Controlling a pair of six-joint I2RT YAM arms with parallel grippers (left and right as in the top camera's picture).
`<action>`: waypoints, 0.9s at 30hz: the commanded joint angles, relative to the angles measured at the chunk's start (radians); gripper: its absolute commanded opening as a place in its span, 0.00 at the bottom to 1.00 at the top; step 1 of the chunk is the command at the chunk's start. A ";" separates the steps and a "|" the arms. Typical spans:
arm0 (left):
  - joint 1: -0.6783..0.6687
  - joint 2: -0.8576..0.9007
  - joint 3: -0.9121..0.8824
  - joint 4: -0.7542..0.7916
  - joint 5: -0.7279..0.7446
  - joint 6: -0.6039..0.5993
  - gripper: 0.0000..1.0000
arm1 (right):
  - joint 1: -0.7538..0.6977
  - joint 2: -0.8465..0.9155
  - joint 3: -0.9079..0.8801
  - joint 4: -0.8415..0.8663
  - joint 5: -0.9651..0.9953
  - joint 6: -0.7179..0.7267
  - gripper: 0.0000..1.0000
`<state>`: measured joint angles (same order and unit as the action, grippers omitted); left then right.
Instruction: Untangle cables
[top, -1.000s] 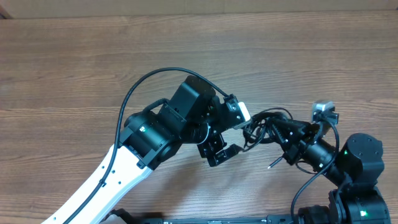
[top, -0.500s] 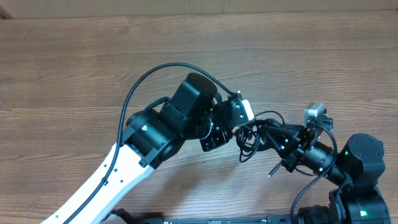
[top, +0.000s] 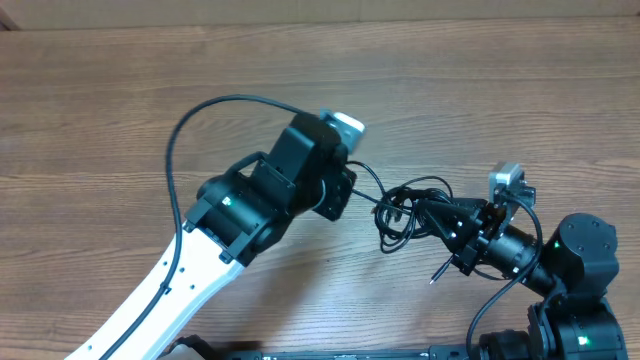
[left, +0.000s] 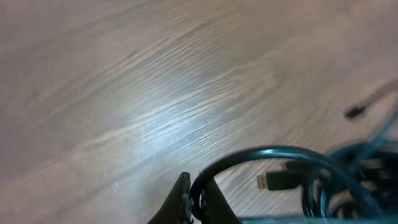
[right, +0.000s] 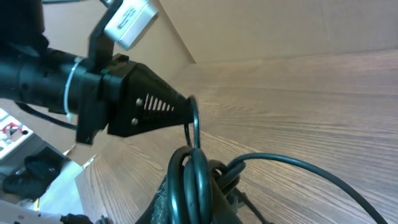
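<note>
I see the table (top: 110, 90) in mid-brown wood with darker grain streaks running lengthwise; under glare in the left wrist view it pales to grey-brown. The cables (top: 405, 212) read black from overhead and take a teal sheen in both wrist views. The left arm (top: 190, 280) is white on its lower link, black above, with a green light. The right arm (top: 580, 250) is black with green dots. The left gripper (right: 188, 106) is black, marked with pale slits in a triangle.

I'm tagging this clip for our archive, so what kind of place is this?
Most likely a robotics lab or test bench, not a home: a wood-grain table, a white left arm and black right arm at its near edge, and black cables tangled between them.
</note>
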<state>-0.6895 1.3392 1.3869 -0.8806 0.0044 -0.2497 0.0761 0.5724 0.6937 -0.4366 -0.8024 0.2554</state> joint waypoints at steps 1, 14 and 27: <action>0.055 0.009 0.007 -0.025 -0.151 -0.202 0.04 | 0.000 -0.016 0.019 0.006 -0.011 0.006 0.04; 0.055 0.009 0.007 -0.050 0.014 -0.249 0.04 | 0.000 -0.016 0.019 0.009 0.025 0.041 0.04; 0.057 0.009 0.007 -0.086 -0.021 -0.327 0.99 | 0.000 -0.016 0.019 0.009 0.042 0.059 0.04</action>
<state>-0.6338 1.3415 1.3869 -0.9699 0.0006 -0.5701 0.0784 0.5674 0.6937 -0.4377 -0.7677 0.3107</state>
